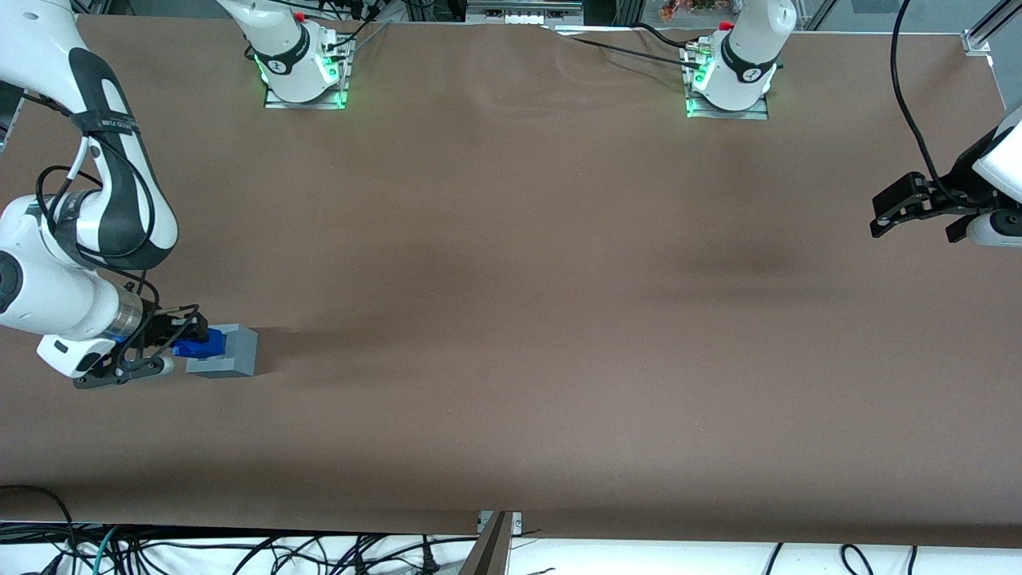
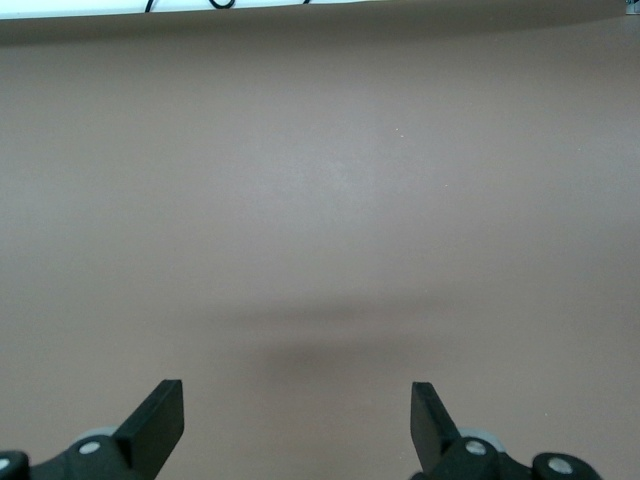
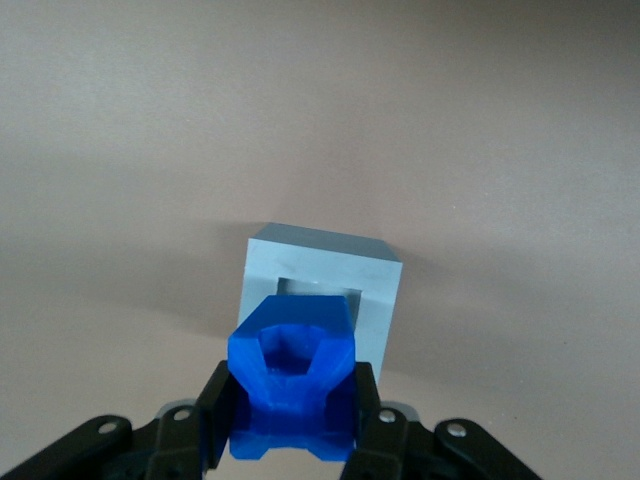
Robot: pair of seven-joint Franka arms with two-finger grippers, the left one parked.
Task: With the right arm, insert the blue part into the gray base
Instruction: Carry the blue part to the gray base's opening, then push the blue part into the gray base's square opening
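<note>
One claw (image 3: 292, 420) on the right arm (image 1: 80, 239) pinches the blue part (image 3: 292, 385) between its fingers, low over the bench (image 1: 511, 319) at the working arm's end. The gray base (image 3: 325, 290) sits right under the part, its square recess about below the claw. Judging by that, the part is already about over the recess and needs only lowering.
</note>
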